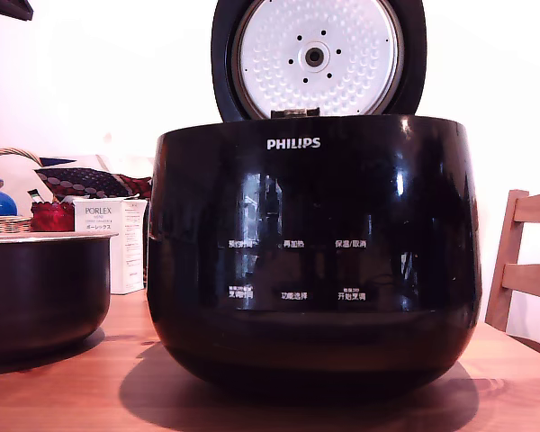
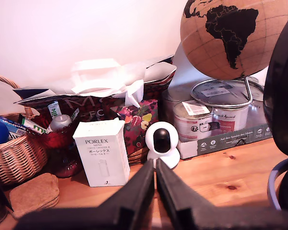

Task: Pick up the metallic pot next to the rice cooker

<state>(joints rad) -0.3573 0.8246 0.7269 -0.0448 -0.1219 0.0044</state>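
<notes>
Gripper (image 2: 155, 165) closed to a narrow slit, empty, aimed at desk clutter: PORLEX box (image 2: 102, 153), small white camera (image 2: 162, 143). Metallic pot (image 1: 40, 292) on the desk (image 1: 117, 382), at the exterior view's left of the rice cooker (image 1: 313, 252). Best: open wide, turn toward the pot, clamp the thin pale rim (image 1: 45, 236).

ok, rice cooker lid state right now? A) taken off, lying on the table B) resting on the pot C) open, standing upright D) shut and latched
C: in the exterior view the rice cooker has its lid raised upright behind the body, dimpled silver inner plate facing the camera.
</notes>
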